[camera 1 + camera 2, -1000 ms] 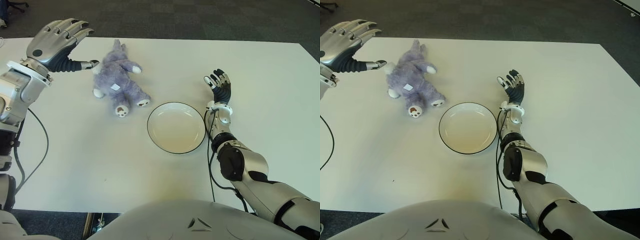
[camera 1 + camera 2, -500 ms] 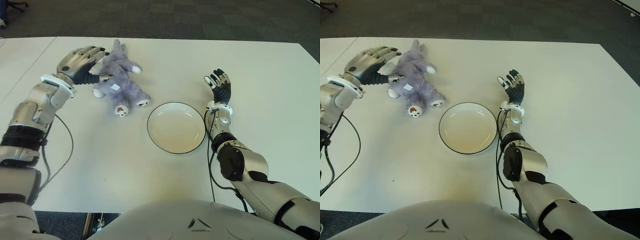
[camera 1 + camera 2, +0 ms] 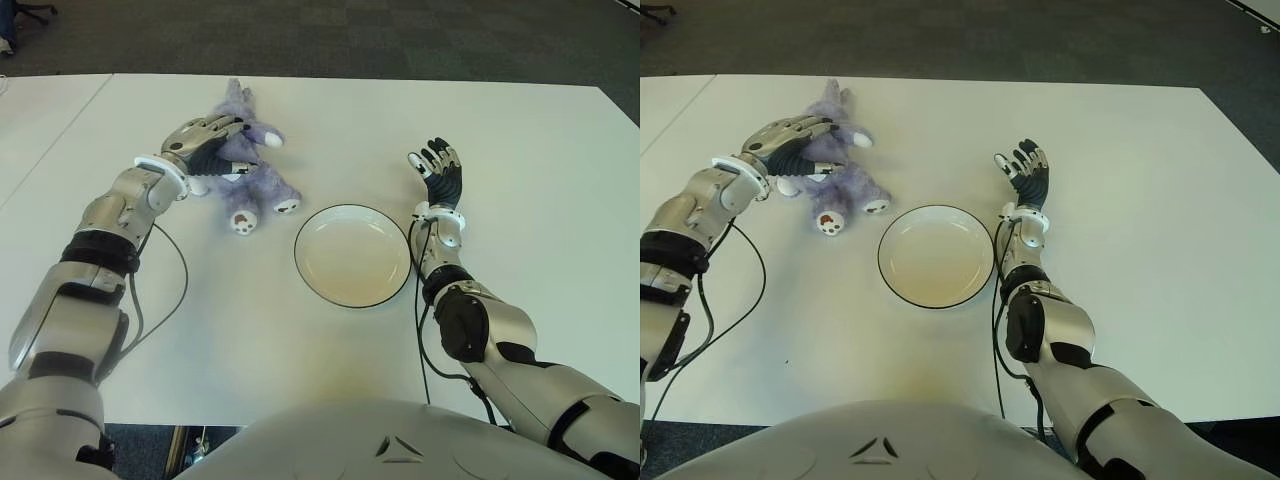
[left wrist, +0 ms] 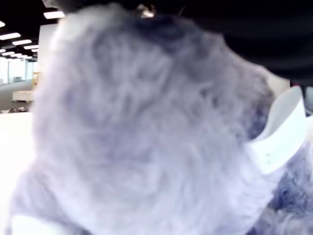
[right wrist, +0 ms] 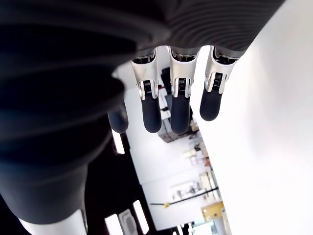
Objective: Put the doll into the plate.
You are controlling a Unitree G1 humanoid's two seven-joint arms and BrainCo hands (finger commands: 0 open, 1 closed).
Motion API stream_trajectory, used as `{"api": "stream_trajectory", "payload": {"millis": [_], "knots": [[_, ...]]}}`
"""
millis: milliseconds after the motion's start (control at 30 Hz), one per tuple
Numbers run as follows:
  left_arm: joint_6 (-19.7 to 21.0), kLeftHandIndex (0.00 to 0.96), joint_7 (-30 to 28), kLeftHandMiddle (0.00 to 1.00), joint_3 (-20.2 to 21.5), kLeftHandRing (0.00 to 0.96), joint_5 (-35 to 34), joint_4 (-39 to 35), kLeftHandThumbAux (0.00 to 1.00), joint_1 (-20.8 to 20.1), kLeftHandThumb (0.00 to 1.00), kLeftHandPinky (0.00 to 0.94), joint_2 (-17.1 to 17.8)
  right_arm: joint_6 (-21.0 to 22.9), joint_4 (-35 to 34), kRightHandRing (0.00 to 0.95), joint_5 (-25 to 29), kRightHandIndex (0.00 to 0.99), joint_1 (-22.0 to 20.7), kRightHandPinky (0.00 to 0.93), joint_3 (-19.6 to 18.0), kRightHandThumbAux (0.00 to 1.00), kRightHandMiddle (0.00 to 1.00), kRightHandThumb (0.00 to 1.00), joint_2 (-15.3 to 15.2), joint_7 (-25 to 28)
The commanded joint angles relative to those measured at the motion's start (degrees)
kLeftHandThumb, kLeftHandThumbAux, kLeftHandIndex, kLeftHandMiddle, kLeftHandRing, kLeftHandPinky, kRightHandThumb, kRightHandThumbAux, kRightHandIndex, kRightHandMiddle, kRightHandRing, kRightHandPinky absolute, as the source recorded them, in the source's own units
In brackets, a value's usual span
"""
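Left hand point(image 3: 205, 140) covers the purple plush doll's point(image 3: 250, 180) upper body, hiding any grip; the left wrist view shows only blurred fur point(image 4: 146, 137), its fingers unseen.

No words, numbers or brand marks can be read anywhere. The doll point(image 3: 245, 165) carries a small white tag point(image 4: 281, 132). Its face shows blank.

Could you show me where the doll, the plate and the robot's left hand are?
doll point(image 3: 262, 183), left eye view, on its furry belly.
plate point(image 3: 301, 225), left eye view, on its dark rim.
left hand point(image 3: 205, 137), left eye view, on the back of the hand, over the doll's upper body.
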Motion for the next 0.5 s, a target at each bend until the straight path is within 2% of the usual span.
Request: {"api": "stream_trajectory", "payload": {"millis": [33,367,500], "knots": [[-1.08,0.000,-3.92,0.000,-4.29,0.000,0.39,7.45,0.223,-3.10,0.173,0.000,-5.67,14.29,5.29,0.180,1.87,0.204,8.56,0.177,-1.18,0.855,0.198,0.000,1.83,-0.72],[-2.13,0.000,-8.08,0.000,-5.74,0.000,-1.44,10.73,0.255,-3.10,0.202,0.000,-8.19,13.96,5.22,0.200,1.88,0.218,8.71,0.205,-1.17,0.855,0.216,0.000,1.93,-0.74],[-2.99,0.000,-7.47,0.000,-7.08,0.000,-0.98,14.88,0.260,-2.53,0.185,0.000,-8.74,13.82,5.19,0.203,2.11,0.224,8.71,0.194,-1.38,0.859,0.223,0.002,1.98,-0.78]]}}
